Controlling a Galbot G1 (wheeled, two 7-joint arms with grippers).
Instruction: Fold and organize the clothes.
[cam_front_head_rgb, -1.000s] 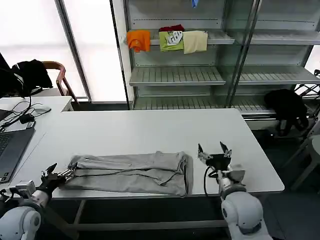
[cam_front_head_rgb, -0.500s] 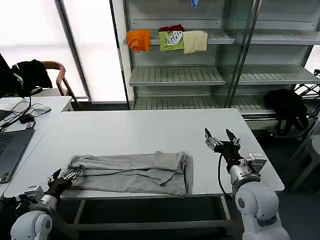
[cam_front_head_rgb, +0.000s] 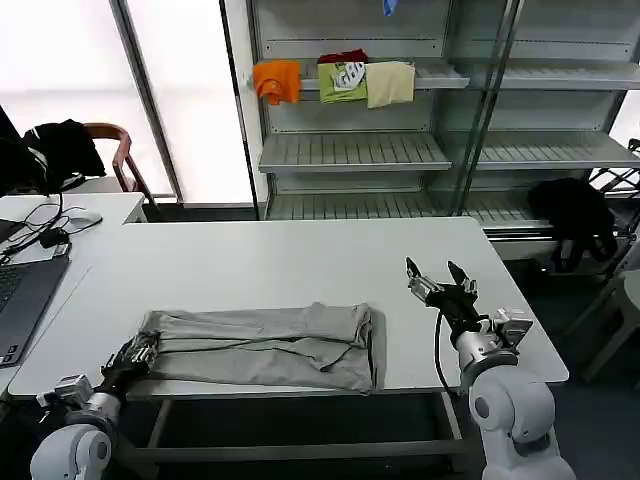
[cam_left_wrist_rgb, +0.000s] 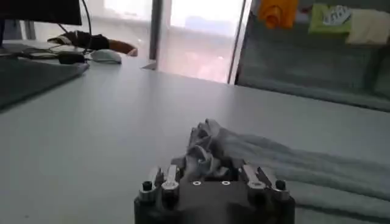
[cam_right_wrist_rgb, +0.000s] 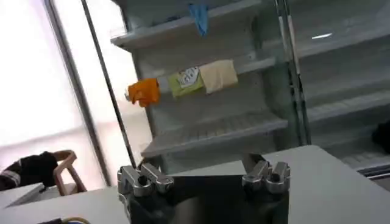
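1. The shirt (cam_front_head_rgb: 262, 346) lay in a long folded band along the table's (cam_front_head_rgb: 260, 265) near edge.
2. My left gripper (cam_front_head_rgb: 133, 354) sat at its left end, fingers apart around bunched cloth (cam_left_wrist_rgb: 204, 152).
3. My right gripper (cam_front_head_rgb: 440, 289) hovered wide, clear of the shirt's right end.
4. I judged the crosswise fold next, needing both ends gripped.
5. A laptop (cam_front_head_rgb: 18, 300) lay nearby; nothing obstructed.

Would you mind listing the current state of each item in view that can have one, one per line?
Grey shirt: folded into a long band, lying flat on the white table.
Left gripper: at the shirt's left end, fingers around bunched fabric.
Right gripper: open, raised above the table, apart from the shirt.
Orange, green and pale yellow garments: folded, on the shelf.
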